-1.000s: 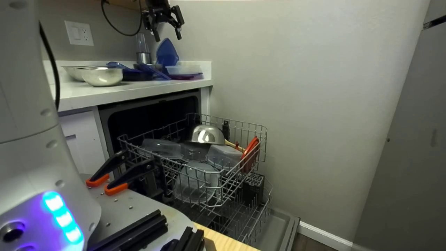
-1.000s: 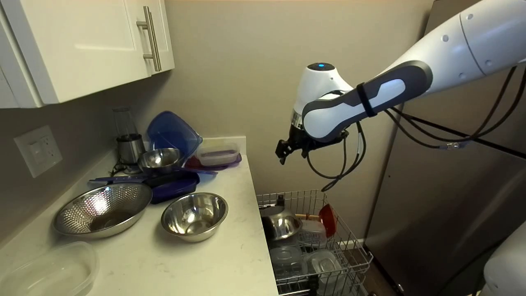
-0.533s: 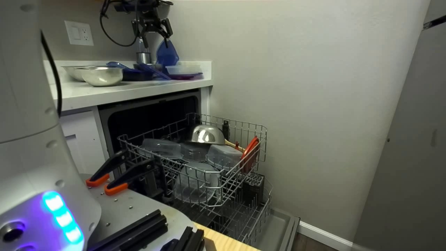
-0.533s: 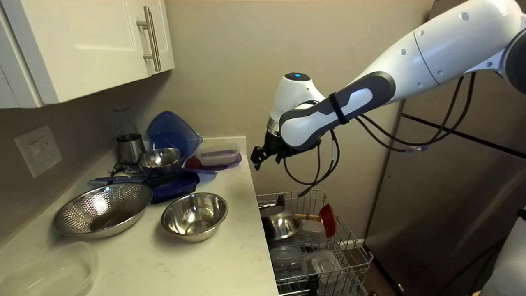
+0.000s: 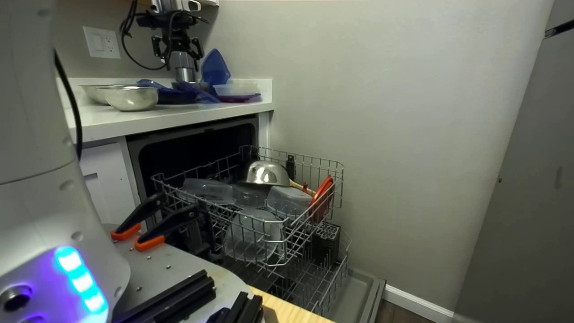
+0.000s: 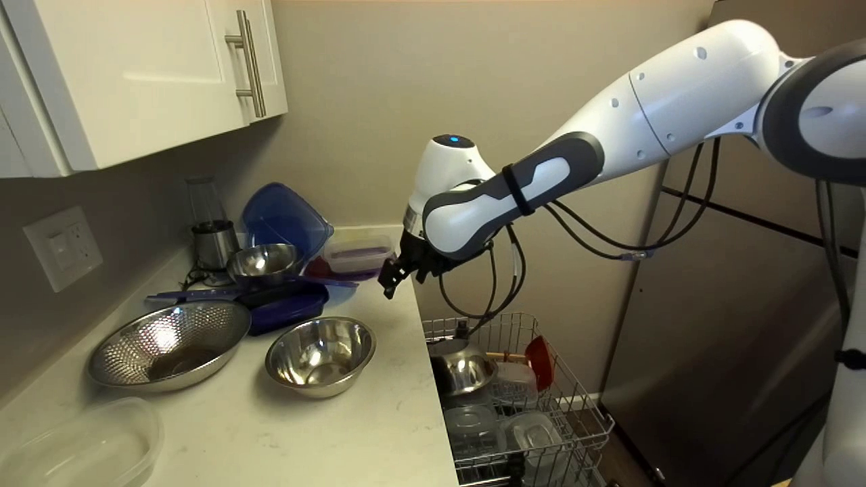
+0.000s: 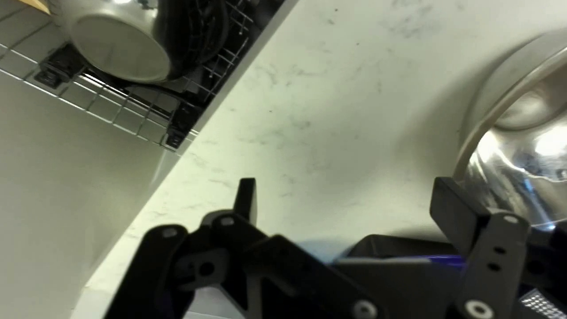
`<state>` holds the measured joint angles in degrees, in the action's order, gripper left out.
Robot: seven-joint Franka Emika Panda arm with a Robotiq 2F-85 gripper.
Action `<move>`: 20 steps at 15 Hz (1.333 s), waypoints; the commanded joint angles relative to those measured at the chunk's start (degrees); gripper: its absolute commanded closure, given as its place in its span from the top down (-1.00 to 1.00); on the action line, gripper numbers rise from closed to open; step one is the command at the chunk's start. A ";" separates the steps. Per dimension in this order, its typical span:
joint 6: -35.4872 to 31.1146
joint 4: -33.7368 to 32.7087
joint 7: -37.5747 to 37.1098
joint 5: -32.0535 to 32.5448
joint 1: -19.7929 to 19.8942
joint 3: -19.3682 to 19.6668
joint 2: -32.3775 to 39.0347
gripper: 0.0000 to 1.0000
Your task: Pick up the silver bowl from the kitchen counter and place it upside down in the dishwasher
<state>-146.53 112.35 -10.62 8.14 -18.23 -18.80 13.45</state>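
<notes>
The silver bowl stands upright on the white kitchen counter. It also shows in an exterior view and at the right edge of the wrist view, partly cut off. My gripper is open and empty, above the counter's front edge, beyond the bowl. In the wrist view the gripper has its jaws wide apart, and the right finger overlaps the bowl's rim in the picture; contact cannot be told. The dishwasher is open with its grey wire rack pulled out below the counter.
A silver domed piece, clear containers and a red item are in the rack. A colander, blue tray, another metal bowl and clear container stand on the counter. A cabinet hangs above.
My gripper has moved down and from above the rack toward the counter, closer to the silver bowl, staying open. The bowl and the rack have not moved.
</notes>
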 commanded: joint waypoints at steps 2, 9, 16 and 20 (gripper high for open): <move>1.55 -4.37 17.65 -17.04 2.67 -4.95 4.21 1.00; 9.98 -7.45 31.79 -36.16 8.47 -6.73 8.54 1.00; 15.42 -10.22 40.31 -47.60 11.04 -7.15 13.17 1.00; 14.69 -10.27 38.51 -46.57 9.04 -5.12 13.28 1.00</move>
<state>-132.13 102.34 27.79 -38.06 -8.37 -24.82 26.76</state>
